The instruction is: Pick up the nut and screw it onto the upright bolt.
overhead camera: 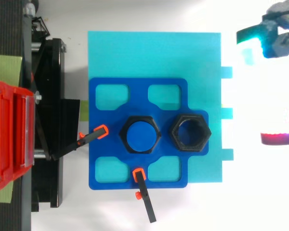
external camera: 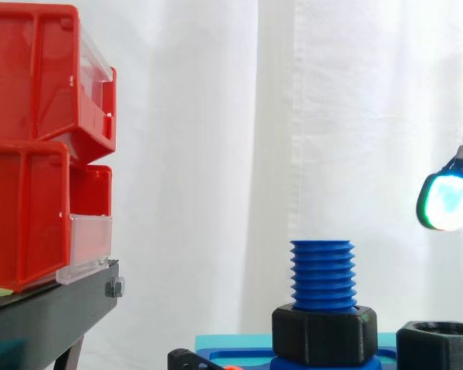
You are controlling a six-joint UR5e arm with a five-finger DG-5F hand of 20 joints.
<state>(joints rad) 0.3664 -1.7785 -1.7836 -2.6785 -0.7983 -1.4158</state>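
Note:
A blue threaded bolt (external camera: 322, 274) stands upright on a dark blue fixture plate (overhead camera: 101, 144), with a black hex collar (external camera: 325, 333) around its base. From above the bolt (overhead camera: 141, 135) shows as a blue disc inside that collar. A loose black nut (overhead camera: 190, 133) lies flat on the plate just right of the bolt, and its rim (external camera: 438, 339) appears at the lower right of the side view. My hand (overhead camera: 281, 38) hovers at the right edge, off the plate and well right of the nut, open, with glowing fingertips (external camera: 447, 202) spread apart and nothing between them.
The plate rests on a cyan base (overhead camera: 154, 53) and is held by two orange-tipped black clamps (overhead camera: 100, 131). Red bins (external camera: 38, 146) on a black stand (external camera: 54, 316) fill the left side. A white curtain hangs behind.

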